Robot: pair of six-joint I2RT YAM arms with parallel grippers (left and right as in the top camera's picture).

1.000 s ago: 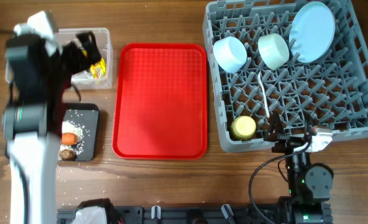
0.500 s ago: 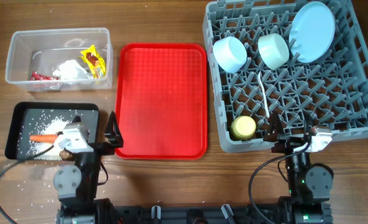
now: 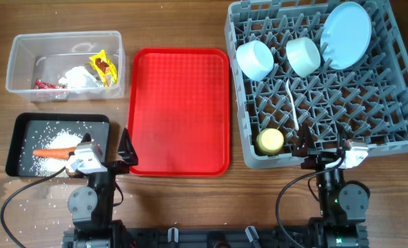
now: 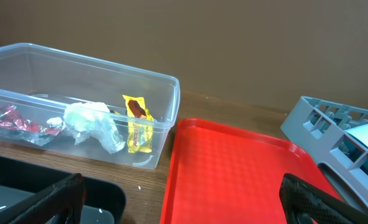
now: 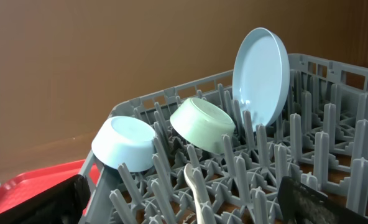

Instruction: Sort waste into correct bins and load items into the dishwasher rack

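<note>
The left pincer hangs low over the tabletop with its jaws wide apart and nothing between them; the shallow black rectangular tray lies just to its left, holding an orange carrot among scattered white rice grains; ahead and to the left, well apart from it, stands the clear plastic rectangular tub, and inside are a crumpled white tissue, a small yellow wrapper leaning at the tub's right end, and a small red wrapper at its left; the flat red serving tray stretches ahead and to the right.

The right pincer sits at the near wall of the large square grey plastic dishwasher rack, jaws likewise spread and empty; the small yellow cup stands in the rack just ahead to its left; the white plastic spoon lies among the pegs ahead; farther on, two bowls rest tilted on the pegs, a pale blue bowl at left and a pale green bowl beside it; the round light blue plate stands on edge farthest away, to the right.
</note>
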